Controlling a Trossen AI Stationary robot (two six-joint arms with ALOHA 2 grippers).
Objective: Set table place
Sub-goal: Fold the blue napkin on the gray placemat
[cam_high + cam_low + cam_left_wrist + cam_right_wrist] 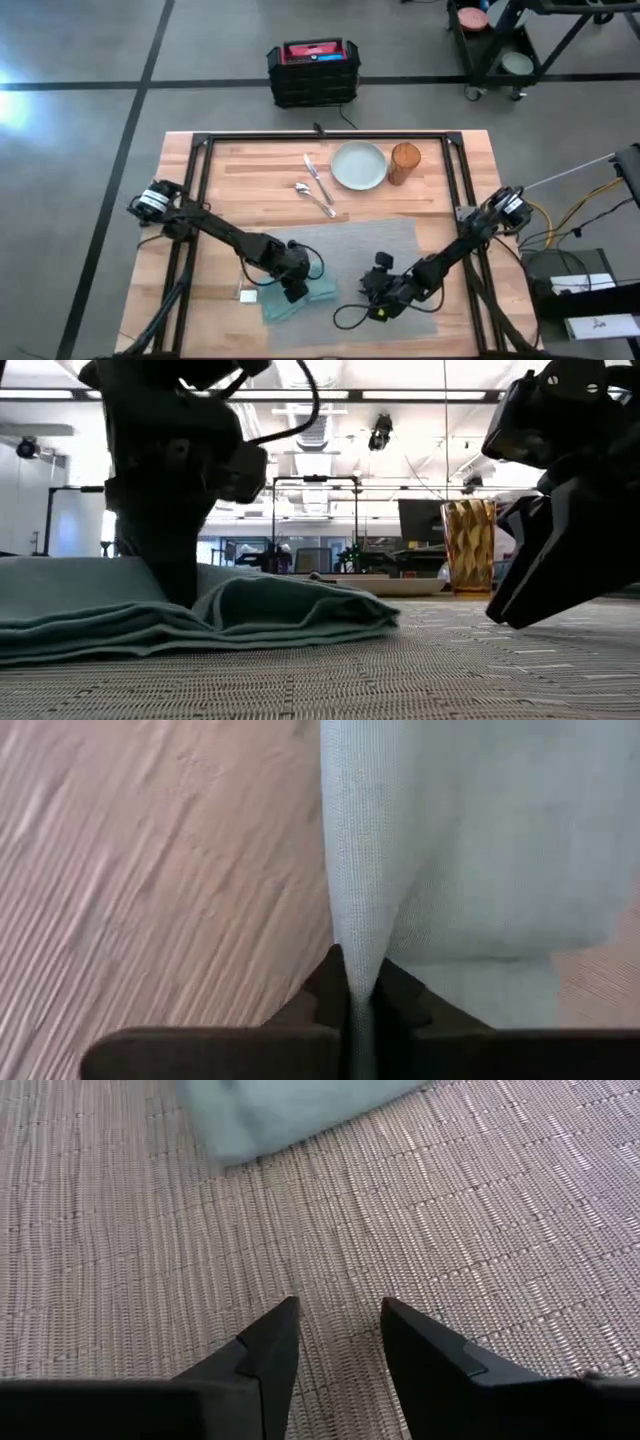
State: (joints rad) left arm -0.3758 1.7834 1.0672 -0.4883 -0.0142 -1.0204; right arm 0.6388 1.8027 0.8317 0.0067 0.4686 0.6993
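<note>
The left claw (296,291) pinches a fold of the teal napkin (315,293) at the grey placemat's (400,245) near-left corner, while the right claw (375,303), parted and empty, hovers just beside it.

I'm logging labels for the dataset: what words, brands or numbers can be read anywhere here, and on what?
None can be read.
The small white tag on the table beside the napkin: too small to tell whether it bears print.
The black crate on the floor: its red contents too blurred.
</note>
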